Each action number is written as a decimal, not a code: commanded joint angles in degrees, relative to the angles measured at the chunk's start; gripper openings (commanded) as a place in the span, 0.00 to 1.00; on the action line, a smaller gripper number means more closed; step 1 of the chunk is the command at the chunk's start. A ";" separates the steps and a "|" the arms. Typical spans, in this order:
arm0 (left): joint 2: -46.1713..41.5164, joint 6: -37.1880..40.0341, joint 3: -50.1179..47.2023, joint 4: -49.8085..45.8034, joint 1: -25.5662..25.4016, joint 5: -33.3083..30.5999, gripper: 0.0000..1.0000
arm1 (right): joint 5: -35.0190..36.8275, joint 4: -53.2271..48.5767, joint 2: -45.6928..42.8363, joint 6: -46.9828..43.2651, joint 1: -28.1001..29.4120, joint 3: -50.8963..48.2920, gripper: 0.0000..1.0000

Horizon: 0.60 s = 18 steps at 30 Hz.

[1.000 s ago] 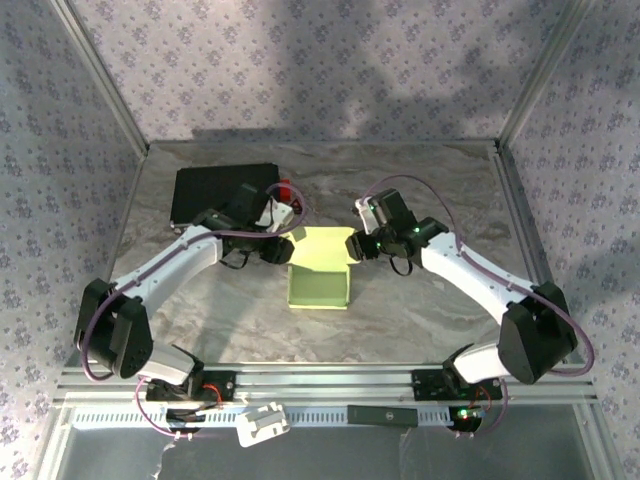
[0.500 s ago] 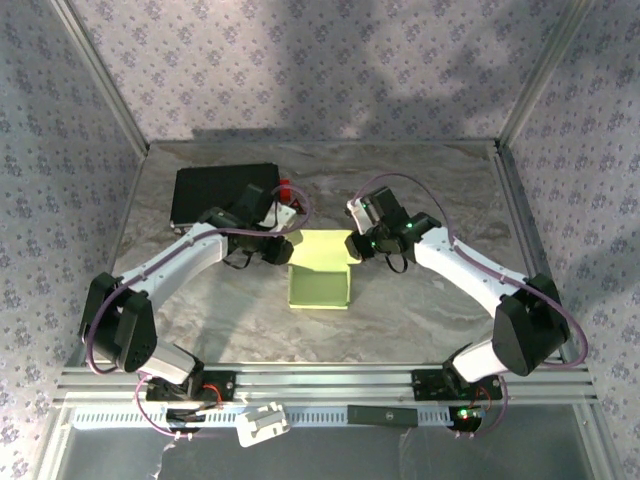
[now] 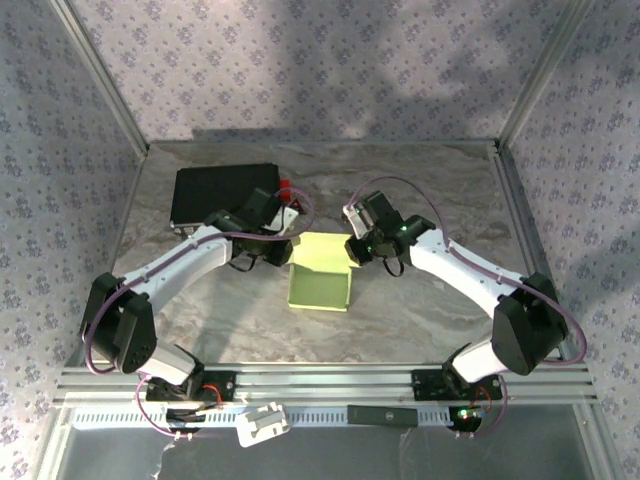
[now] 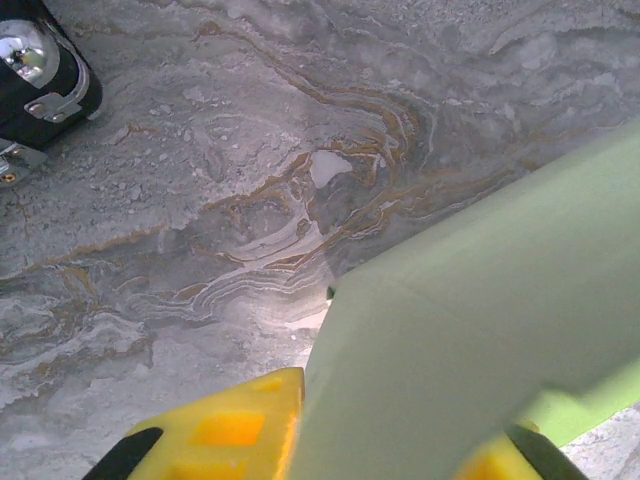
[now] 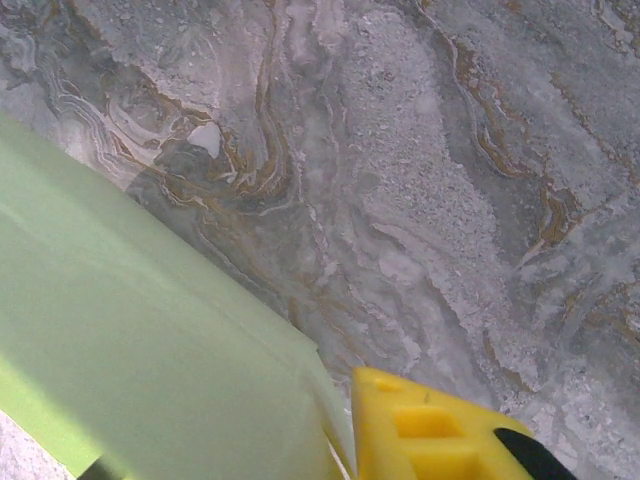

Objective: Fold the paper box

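The paper box (image 3: pixel 319 286) is pale yellow-green cardboard lying mid-table, with its far flap (image 3: pixel 322 249) raised. My left gripper (image 3: pixel 286 250) is at the flap's left corner. In the left wrist view its yellow fingers (image 4: pixel 225 425) stand on either side of the cardboard (image 4: pixel 480 300), part open around it. My right gripper (image 3: pixel 355 249) is at the flap's right corner. In the right wrist view one yellow finger (image 5: pixel 430 430) presses against the edge of the cardboard (image 5: pixel 130 330), which hides the other finger.
A black rectangular case (image 3: pixel 220 193) lies at the back left, with a small red item (image 3: pixel 285 189) at its right end. Metal frame posts and patterned walls enclose the marble table (image 3: pixel 430 320). A black and chrome part (image 4: pixel 40 70) sits near the left gripper.
Both grippers have moved inward to the far flap's corners, and their jaws have narrowed around the cardboard but are still part open. The box itself has stayed where it was.
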 commanded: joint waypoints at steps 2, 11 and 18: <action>-1.59 -2.73 0.93 0.96 -1.08 -3.05 0.16 | 1.92 -0.25 -1.63 1.75 0.79 -0.88 0.27; -2.27 -3.70 0.78 0.82 -1.69 -4.36 0.14 | 0.45 4.24 -6.25 3.02 0.08 -5.27 0.35; -2.25 -4.42 1.01 0.45 -1.96 -5.53 0.14 | 0.81 4.89 -4.63 3.51 0.08 -5.03 0.28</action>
